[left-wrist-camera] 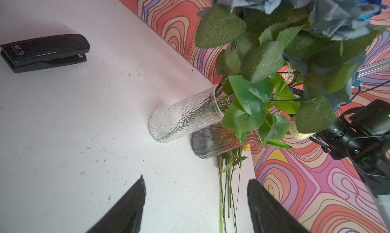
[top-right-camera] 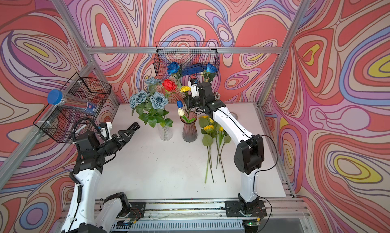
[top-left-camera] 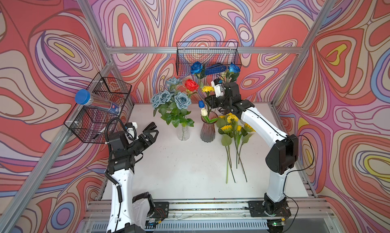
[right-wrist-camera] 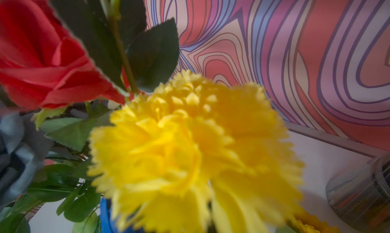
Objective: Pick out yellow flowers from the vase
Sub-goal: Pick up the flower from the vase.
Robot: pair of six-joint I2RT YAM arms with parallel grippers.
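Yellow carnation (top-left-camera: 207, 88) stood in the smoky vase (top-left-camera: 207, 132) in a top view, right gripper (top-left-camera: 209, 101) at its stem, closure unreadable. Other yellow flowers (top-left-camera: 232, 126) lay on the table (top-left-camera: 179, 168) beside the vase. Left wrist: left gripper (left-wrist-camera: 196, 179) spread, empty. Right wrist: carnation bloom close-up, blurred.

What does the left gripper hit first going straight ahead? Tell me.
Probably the clear glass vase: the open left gripper points at it, with nothing seen between them, though depth is unclear.

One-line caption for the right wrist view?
Close-up: a blurred yellow carnation fills the frame, a red rose beside it, swirl-patterned wall behind.
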